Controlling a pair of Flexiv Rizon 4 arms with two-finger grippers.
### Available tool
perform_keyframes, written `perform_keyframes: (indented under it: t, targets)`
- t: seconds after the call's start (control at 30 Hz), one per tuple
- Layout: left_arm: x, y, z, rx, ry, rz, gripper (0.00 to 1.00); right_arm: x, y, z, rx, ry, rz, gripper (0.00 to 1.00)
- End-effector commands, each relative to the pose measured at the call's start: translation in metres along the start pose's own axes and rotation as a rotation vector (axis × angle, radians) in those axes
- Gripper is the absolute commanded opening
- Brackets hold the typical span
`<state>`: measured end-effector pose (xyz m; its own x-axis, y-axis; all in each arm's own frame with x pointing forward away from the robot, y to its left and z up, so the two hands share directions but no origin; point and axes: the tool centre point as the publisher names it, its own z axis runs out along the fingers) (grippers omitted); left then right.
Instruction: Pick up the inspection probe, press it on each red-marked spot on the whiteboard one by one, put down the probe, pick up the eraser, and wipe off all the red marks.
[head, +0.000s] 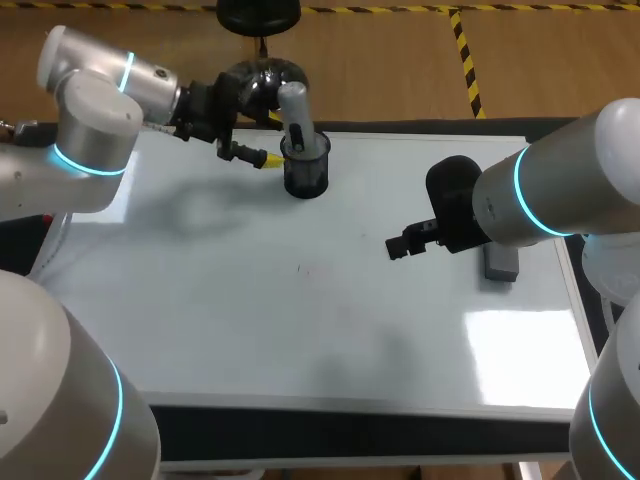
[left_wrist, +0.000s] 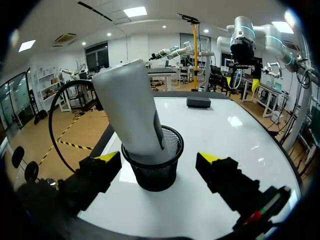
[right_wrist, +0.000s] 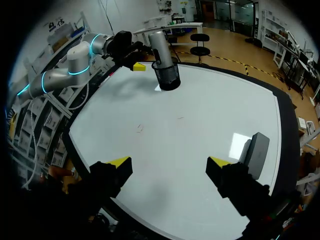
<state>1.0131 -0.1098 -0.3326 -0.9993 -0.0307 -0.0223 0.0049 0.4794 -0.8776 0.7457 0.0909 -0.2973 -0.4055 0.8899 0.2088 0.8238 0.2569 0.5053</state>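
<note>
Two wide-spread tools (left_wrist: 159, 157) (right_wrist: 169, 161) over whiteboard (head: 300, 330)

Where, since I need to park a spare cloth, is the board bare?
The near half of the whiteboard, along the front edge, is bare, as is the left side. Crowded: the far edge, where the left gripper flanks the cup and probe, and the right edge, with the eraser beside the right gripper.

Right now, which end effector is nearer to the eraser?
Right. The right end effector is beside the eraser; the left end effector is across the whiteboard, around the mesh cup.
</note>
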Motion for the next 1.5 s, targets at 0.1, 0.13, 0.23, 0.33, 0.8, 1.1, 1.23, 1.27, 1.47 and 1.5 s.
perform_keyframes:
  t: [0.1,0.13,0.23,0.33,0.8,1.1,1.23,1.27,1.47,1.5]
  targets:
    - [0.007,0.0,-0.006,0.005,-0.014,0.007,1.0,0.0,0.0,0.0,0.0,0.001,0.0,1.0]
    - [0.007,0.0,-0.006,0.005,-0.014,0.009,1.0,0.0,0.0,0.0,0.0,0.001,0.0,1.0]
    - [0.006,0.0,-0.009,0.005,-0.017,0.013,1.0,0.0,0.0,0.0,0.0,0.001,0.0,1.0]
    - [0.006,0.0,-0.01,0.006,-0.019,0.014,1.0,0.0,0.0,0.0,0.0,0.001,0.0,1.0]
    - [0.014,-0.009,-0.021,0.032,-0.012,0.039,1.0,0.0,0.0,0.0,0.0,0.001,0.0,1.0]
    - [0.027,-0.011,-0.033,0.022,-0.025,0.042,1.0,0.0,0.0,0.0,0.0,0.001,0.0,1.0]
    - [0.036,-0.011,-0.043,0.023,-0.038,0.039,1.0,0.0,0.0,0.0,0.0,0.001,0.0,1.0]
    - [0.038,-0.01,-0.045,0.012,-0.05,0.037,1.0,0.0,0.0,0.0,0.0,0.001,0.0,1.0]
    - [0.052,-0.007,-0.061,-0.005,-0.085,0.026,1.0,0.0,0.0,0.0,0.0,0.001,0.0,1.0]
    - [0.055,-0.006,-0.065,-0.01,-0.094,0.023,1.0,0.0,0.0,0.0,0.0,0.001,0.0,1.0]
